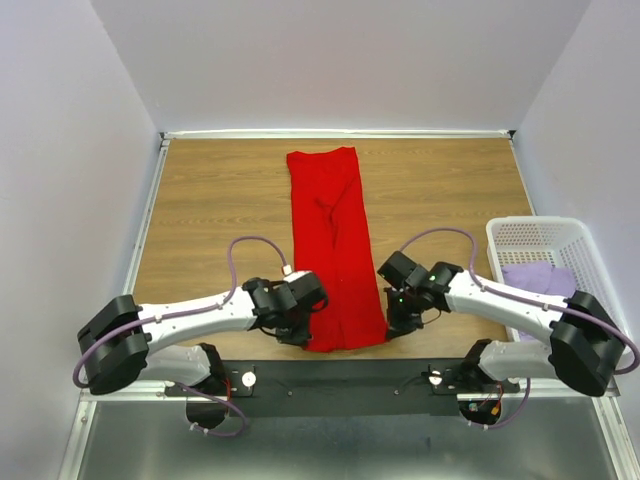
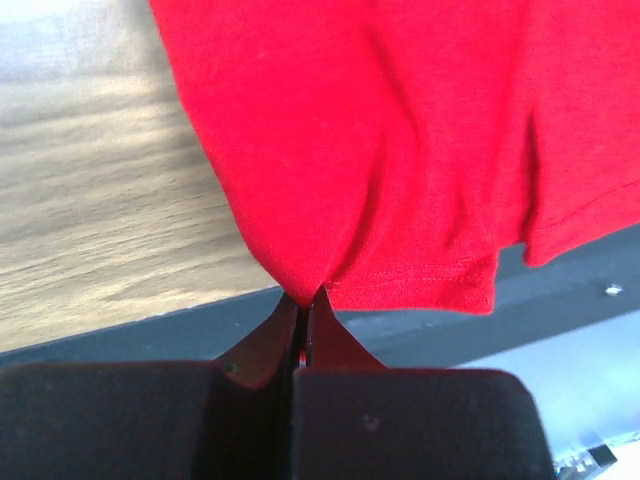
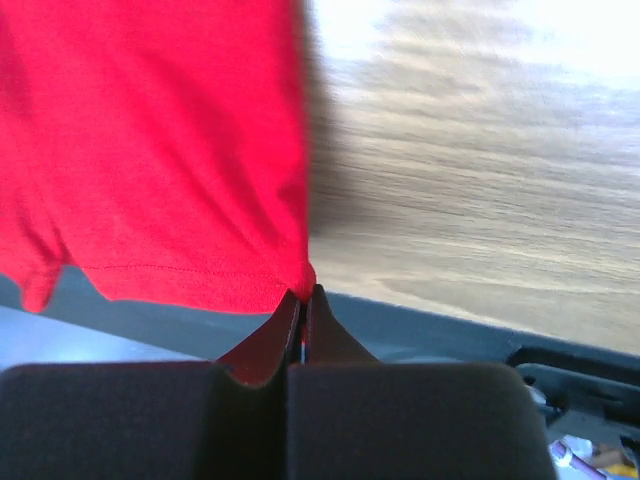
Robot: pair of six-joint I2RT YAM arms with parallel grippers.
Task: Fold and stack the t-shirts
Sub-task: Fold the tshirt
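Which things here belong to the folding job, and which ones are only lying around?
For the job:
- red t-shirt, spread on the table
- lilac t-shirt, lying in the basket

Not for the job:
- white basket
- wooden table

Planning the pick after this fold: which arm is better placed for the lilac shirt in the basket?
Right, probably. The basket holding the lilac shirt sits beside the right arm, across the red shirt from the left. Left pincer and right pincer each pinch a near corner.
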